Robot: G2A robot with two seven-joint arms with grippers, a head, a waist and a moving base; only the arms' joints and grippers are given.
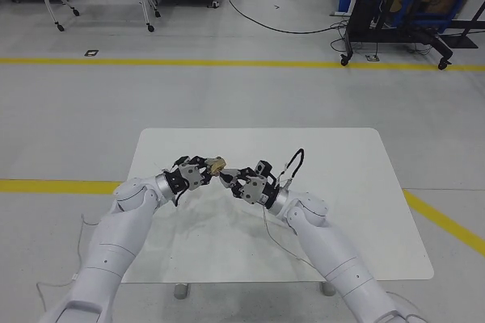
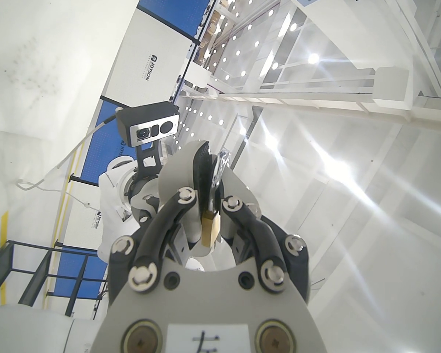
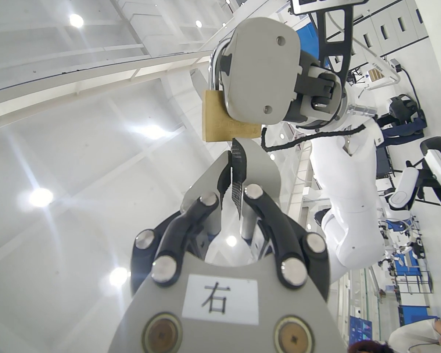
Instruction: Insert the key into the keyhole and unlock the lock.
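Top view: a white rectangular table point(image 1: 347, 161) sits mid-frame, and both arms meet over its centre-left. The left gripper point(image 1: 212, 168) comes in from the left of the frame, with its fingers clamped on a small brass padlock with a silver shackle point(image 1: 217, 165). The right gripper point(image 1: 229, 177) is just right of it, tips right up against the padlock. Honestly can't tell from up here how its fingers sit. Yellow tape lines point(image 1: 226, 62) run across the grey floor near the top of the frame.

Left wrist view: the left gripper point(image 2: 213, 159) is in the lower middle, grey fingers point(image 2: 176, 174) closed on the padlock. The shackle point(image 2: 219, 167) is pinched between the black pads, and the brass body point(image 2: 210, 230) pokes out below them.

Right wrist view: the right gripper point(image 3: 236, 148) is in the lower middle with its fingers point(image 3: 264, 170) pressed together. Whatever's between them is hidden by the black pads. The tips sit right at the underside of the padlock point(image 3: 220, 119), mid-frame. It sticks out from under the left gripper's grey finger point(image 3: 259, 71), shackle point(image 3: 213, 71) pointing up.
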